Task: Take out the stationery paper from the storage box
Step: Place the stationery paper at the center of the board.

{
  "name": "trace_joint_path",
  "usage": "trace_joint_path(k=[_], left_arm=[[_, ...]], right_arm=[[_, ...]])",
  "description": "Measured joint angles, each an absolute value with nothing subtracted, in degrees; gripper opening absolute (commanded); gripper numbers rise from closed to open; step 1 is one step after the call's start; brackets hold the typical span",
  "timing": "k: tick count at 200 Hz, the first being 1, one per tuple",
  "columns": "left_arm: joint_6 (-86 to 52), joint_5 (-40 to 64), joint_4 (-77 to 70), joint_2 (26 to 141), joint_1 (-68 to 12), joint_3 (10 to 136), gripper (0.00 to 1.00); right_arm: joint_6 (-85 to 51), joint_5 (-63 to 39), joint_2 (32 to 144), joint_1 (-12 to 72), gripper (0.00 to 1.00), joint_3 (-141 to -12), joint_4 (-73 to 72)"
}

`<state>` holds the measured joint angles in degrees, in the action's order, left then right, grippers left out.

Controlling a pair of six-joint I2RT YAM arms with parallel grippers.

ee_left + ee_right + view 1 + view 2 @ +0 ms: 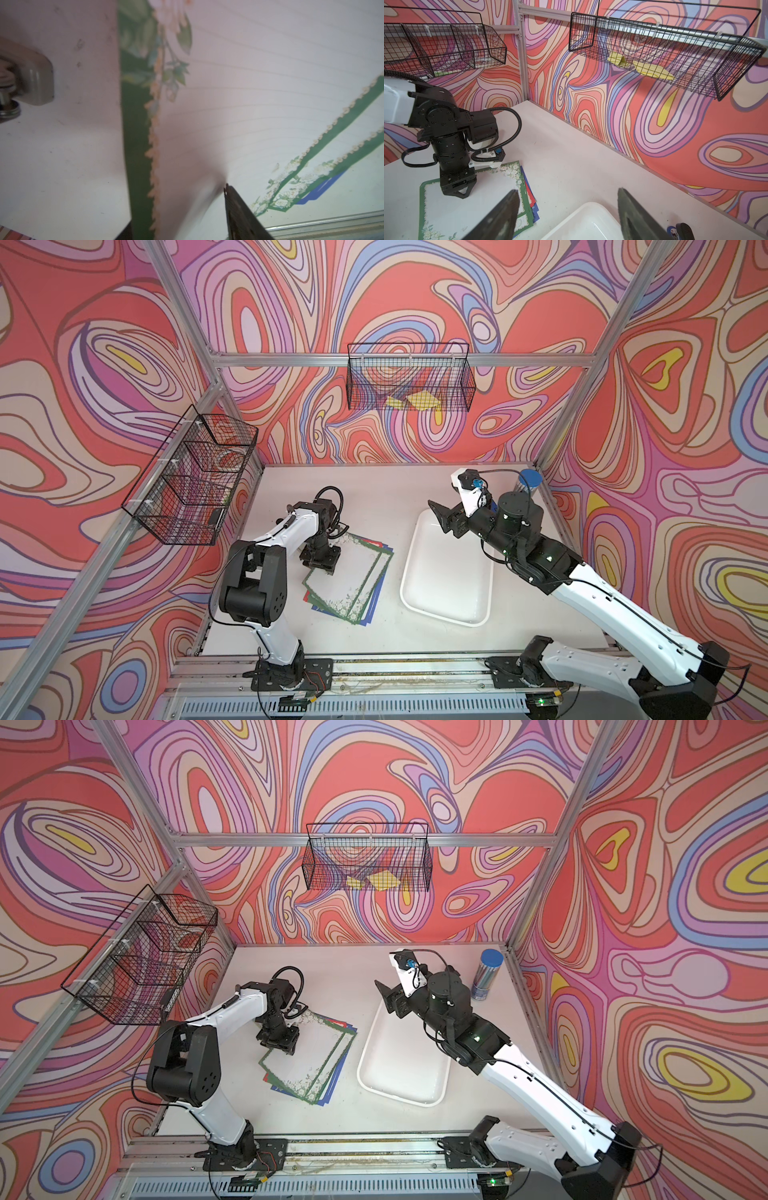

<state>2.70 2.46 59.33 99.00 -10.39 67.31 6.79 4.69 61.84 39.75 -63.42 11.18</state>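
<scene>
While the left gripper point(322, 567) sits half-open on the stationery paper point(353, 580), nine o'clock of the storage box point(444, 585), the right gripper point(441, 517) gapes empty.

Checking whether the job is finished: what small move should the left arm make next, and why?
Probably lift the left tool straight up. Its jaws stand apart over the white lined green-bordered paper sheets, which lie stacked on the table beside the shallow white plastic tray, and the tray looks empty.
</scene>
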Motion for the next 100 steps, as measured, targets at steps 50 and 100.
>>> trace_joint_path(k=[50, 100], left_arm=[[2.3, -1.1, 58.9, 99.0, -10.4, 67.3, 0.66], [2.3, -3.4, 58.1, 98.9, -10.3, 67.3, 0.67]], right_arm=[[7.0, 5.0, 62.9, 39.7, 0.77, -63.5, 11.2], [7.0, 6.7, 64.2, 39.7, 0.77, -63.5, 11.4]])
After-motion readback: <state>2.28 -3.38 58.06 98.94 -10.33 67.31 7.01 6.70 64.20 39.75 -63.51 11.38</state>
